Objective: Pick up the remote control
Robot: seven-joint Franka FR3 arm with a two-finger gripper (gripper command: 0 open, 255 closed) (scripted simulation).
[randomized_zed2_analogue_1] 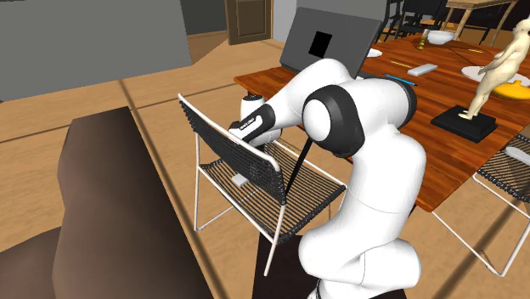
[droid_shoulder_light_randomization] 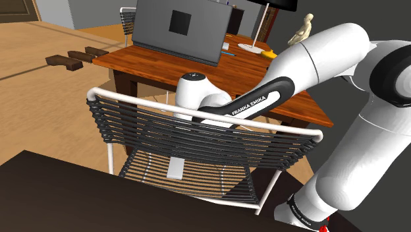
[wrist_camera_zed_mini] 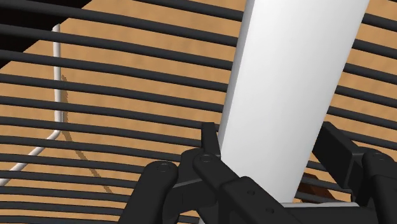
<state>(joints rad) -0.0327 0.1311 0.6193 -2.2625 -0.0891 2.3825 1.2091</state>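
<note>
The tool (wrist_camera_zed_mini: 272,137) is above the white remote control (wrist_camera_zed_mini: 286,76), probably light, stiff and slippery, lying mid chair seat (droid_shoulder_light_randomization: 217,178).

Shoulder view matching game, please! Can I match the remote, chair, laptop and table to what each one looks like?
Things:
1. remote
2. chair
3. laptop
4. table

Looks:
a. reddish-brown wood
b. white, lying on the seat
c. grey with a black square
d. black slats, white frame

Pairs: 1-b, 2-d, 3-c, 4-a
</note>
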